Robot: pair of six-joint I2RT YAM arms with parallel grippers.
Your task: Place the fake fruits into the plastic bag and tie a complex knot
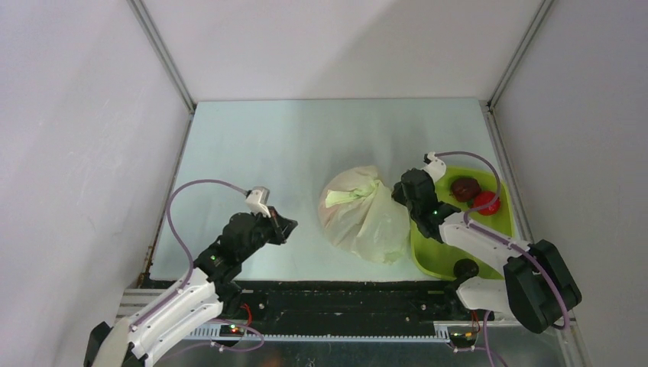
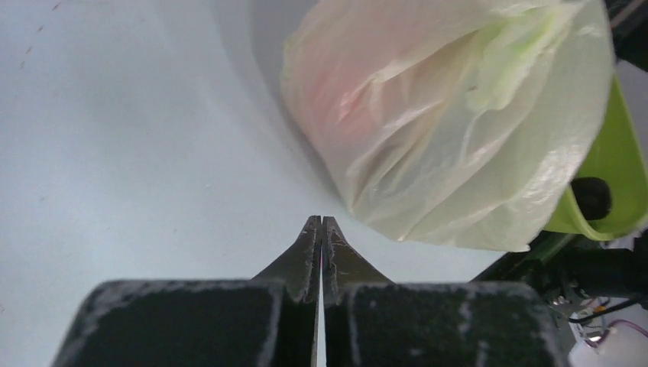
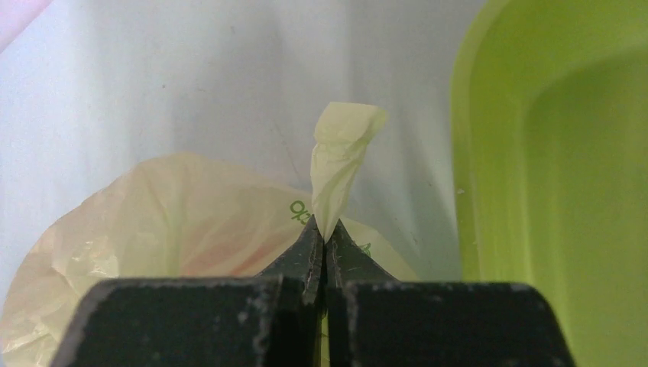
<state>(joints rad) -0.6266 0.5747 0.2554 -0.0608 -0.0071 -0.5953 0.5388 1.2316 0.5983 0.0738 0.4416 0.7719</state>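
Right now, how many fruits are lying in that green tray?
3: a dark maroon fruit and a red fruit right beside it, both at the far end of the tray, and a black fruit at the near end. The right arm covers part of the tray, and the bag may hide others.

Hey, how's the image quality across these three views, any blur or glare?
Top external: even soft light, plastic bag sharp. Left wrist: bag slightly soft, sheen on its lower right film, grey shadow beside it. Right wrist: lime-green tray blurred; the film tail in the right gripper crisp.
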